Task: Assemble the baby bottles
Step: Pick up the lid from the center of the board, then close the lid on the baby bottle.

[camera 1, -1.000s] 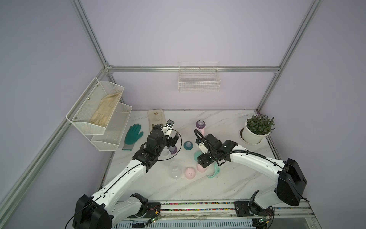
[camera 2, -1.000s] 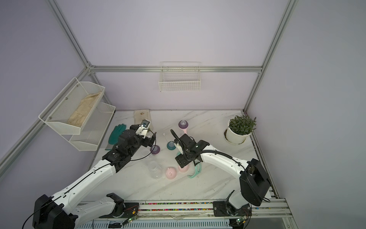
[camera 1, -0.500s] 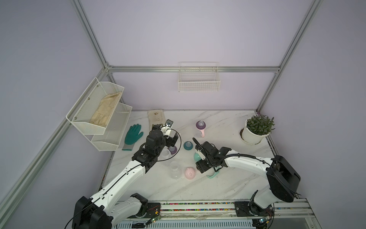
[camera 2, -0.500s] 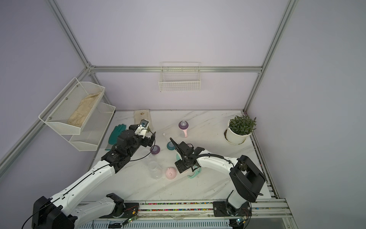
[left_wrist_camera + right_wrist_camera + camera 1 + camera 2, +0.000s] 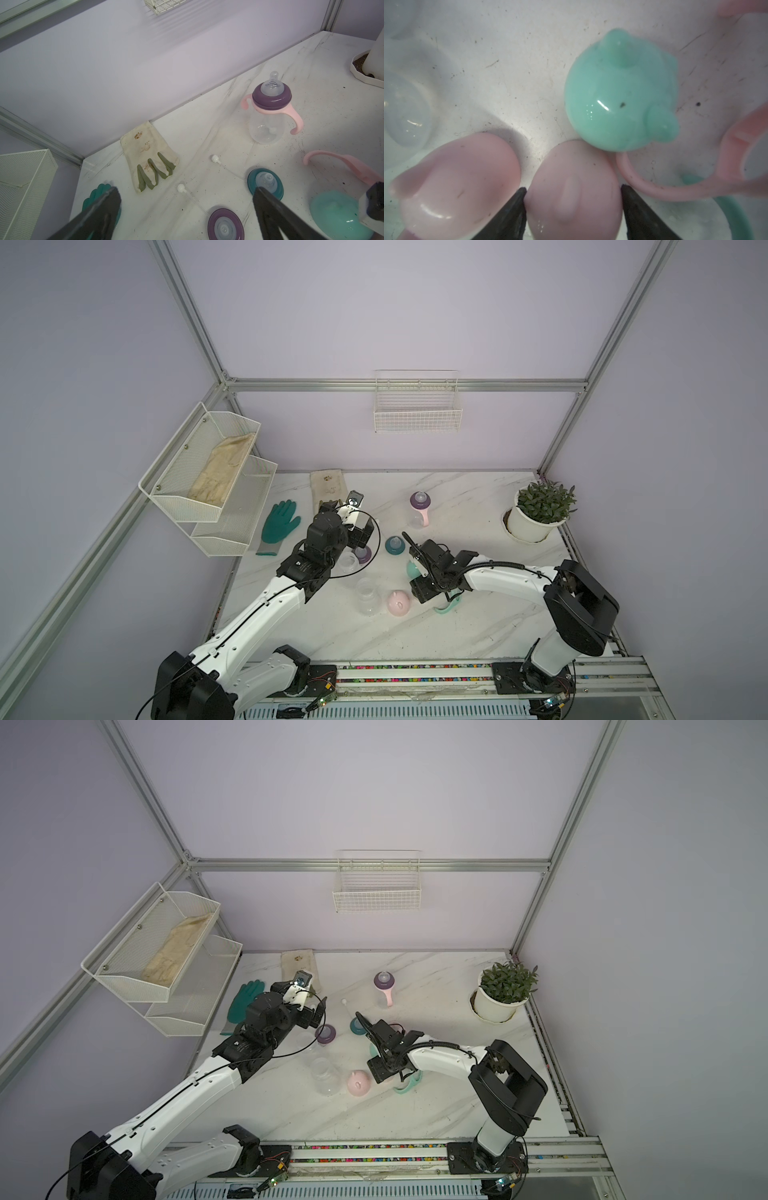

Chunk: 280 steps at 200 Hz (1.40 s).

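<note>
Right wrist view: right pincer (image 5: pixel 573 190) straddles a pink dome cap (image 5: pixel 573 205) lying on the bench (image 5: pixel 508 72). Both black fingertips sit at opposite flanks of that cap, closing on it. A second pink cap (image 5: pixel 456 182) lies just beside it, a narrow gap between them. Mint cap (image 5: pixel 618 93) sits just beside the straddled cap; contact cannot be confirmed. Pink handle ring (image 5: pixel 737 158) lies near, one handle curving past a fingertip.

Left wrist view: left pincer (image 5: pixel 185 193) is spread wide, holds nothing and hangs above the bench. Assembled bottle (image 5: pixel 268 116) stands upright with purple collar, pink handles and bare nipple.

In a top view that bottle stands just right of frame centre, well apart from both arms. Clear bottle body (image 5: pixel 368 597) stands open-topped in the lower centre, beside the second pink cap. Second clear body (image 5: pixel 347 562) sits under the left arm. Teal collar (image 5: pixel 395 545) and purple collar (image 5: pixel 362 553) lie loose between the arms. Potted plant (image 5: pixel 536 514) occupies the right of the frame.
</note>
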### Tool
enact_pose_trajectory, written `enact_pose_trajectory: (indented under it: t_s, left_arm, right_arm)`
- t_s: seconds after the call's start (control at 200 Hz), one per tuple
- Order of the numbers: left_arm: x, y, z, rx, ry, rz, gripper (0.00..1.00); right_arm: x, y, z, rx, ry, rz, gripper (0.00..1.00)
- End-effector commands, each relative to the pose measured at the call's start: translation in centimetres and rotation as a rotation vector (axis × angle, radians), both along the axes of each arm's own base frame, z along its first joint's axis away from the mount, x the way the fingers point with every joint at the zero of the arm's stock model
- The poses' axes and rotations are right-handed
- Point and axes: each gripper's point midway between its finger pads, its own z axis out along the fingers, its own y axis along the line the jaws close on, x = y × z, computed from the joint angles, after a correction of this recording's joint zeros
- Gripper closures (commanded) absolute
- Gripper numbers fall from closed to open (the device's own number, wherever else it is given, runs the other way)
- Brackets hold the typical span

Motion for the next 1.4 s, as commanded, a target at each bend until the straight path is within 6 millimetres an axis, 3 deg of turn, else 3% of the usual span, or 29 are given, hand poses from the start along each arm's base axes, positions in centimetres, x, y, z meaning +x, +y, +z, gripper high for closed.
enact_pose_trajectory:
  t_s: [0.0, 0.19, 0.45, 0.64, 0.77, 0.935, 1.05, 1.395]
  left_arm:
    - [0.2, 0.2, 3.8, -0.057, -0.083, 0.019, 0.00]
    - [0.2, 0.4, 3.8, -0.053, -0.084, 0.023, 0.00]
    - [0.2, 0.3, 3.9, -0.055, -0.088, 0.021, 0.00]
    - [0.2, 0.1, 4.2, -0.060, -0.091, 0.009, 0.00]
    - [0.0, 0.0, 4.3, -0.066, -0.090, -0.001, 0.00]
    - [-0.4, 0.0, 4.5, -0.071, -0.087, -0.010, 0.00]
    - [-0.5, 0.0, 4.5, -0.070, -0.088, -0.011, 0.00]
    - [-0.4, 0.0, 3.8, -0.038, -0.073, -0.014, 0.00]
  right_arm:
    - [0.2, -0.1, 0.4, 0.007, -0.026, -0.020, 0.33]
    - [-0.1, 0.7, 3.4, 0.066, -0.027, 0.002, 0.44]
    - [0.8, 2.0, 13.3, 0.215, -0.161, 0.054, 0.47]
    - [6.9, 0.2, 19.3, 0.267, -0.316, -0.005, 0.49]
    - [11.4, -0.3, 22.0, 0.243, -0.414, -0.034, 0.50]
    - [16.5, -0.1, 23.1, 0.206, -0.455, -0.056, 0.50]
    - [19.3, 0.1, 22.1, 0.164, -0.435, -0.048, 0.50]
    - [23.2, -0.7, 21.2, 0.114, -0.417, -0.067, 0.50]
